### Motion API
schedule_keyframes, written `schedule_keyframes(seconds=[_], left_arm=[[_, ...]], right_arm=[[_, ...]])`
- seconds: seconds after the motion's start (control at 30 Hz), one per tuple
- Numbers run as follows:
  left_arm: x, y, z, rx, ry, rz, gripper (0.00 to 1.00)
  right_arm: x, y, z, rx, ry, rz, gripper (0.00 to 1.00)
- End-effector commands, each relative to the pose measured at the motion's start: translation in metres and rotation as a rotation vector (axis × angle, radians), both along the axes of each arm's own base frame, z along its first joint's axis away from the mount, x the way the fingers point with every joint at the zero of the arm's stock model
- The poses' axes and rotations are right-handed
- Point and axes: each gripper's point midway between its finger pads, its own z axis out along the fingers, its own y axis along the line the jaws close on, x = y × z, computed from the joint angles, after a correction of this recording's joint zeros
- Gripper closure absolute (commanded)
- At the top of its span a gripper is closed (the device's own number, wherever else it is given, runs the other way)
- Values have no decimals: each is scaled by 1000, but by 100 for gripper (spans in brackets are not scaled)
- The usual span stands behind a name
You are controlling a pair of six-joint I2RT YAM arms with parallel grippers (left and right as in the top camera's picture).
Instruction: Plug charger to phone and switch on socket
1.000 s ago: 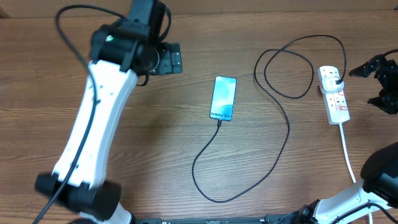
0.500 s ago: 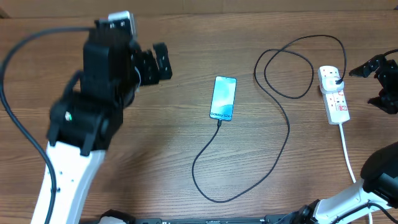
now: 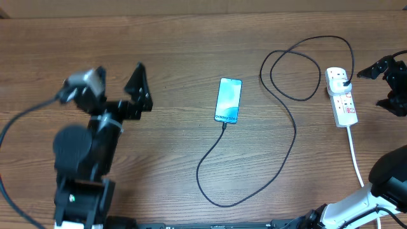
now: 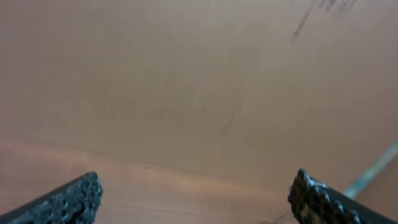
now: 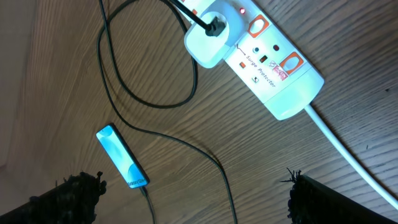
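Phone (image 3: 229, 100) lies centre, screen lit pale blue, charger (image 3: 294, 127) tip in its near end. Its plug sits in the socket (image 3: 341, 95) at right. Left claw (image 3: 138, 89) and right claw (image 3: 381, 86) both gape wide, holding nothing.

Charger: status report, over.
Left pincer open, empty, well left of phone. Right pincer open, empty, beside socket. Charger tip at phone, other end in socket, red light showing. Nothing in the way.
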Motion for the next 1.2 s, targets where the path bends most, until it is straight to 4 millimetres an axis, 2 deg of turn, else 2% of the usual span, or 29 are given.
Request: schedule_keyframes(seconds=[0.0, 0.2, 0.5, 0.73, 0.77, 0.97, 1.17], left_arm=[[-20, 7, -7, 11, -87, 4, 0], [-49, 27, -24, -7, -204, 82, 0], [-76, 43, -74, -13, -302, 143, 0], [-81, 56, -109, -39, -321, 190, 0], [-78, 58, -117, -50, -295, 194, 0], [-73, 59, -132, -35, -233, 202, 0], [-65, 59, -165, -20, -94, 204, 0]], right_arm=[[3, 0, 16, -27, -45, 5, 0], [3, 0, 16, -27, -45, 5, 0], [3, 0, 16, -27, -45, 5, 0], [3, 0, 16, -27, -45, 5, 0], [3, 0, 16, -27, -45, 5, 0], [3, 0, 16, -27, -45, 5, 0], [3, 0, 16, -27, -45, 5, 0]])
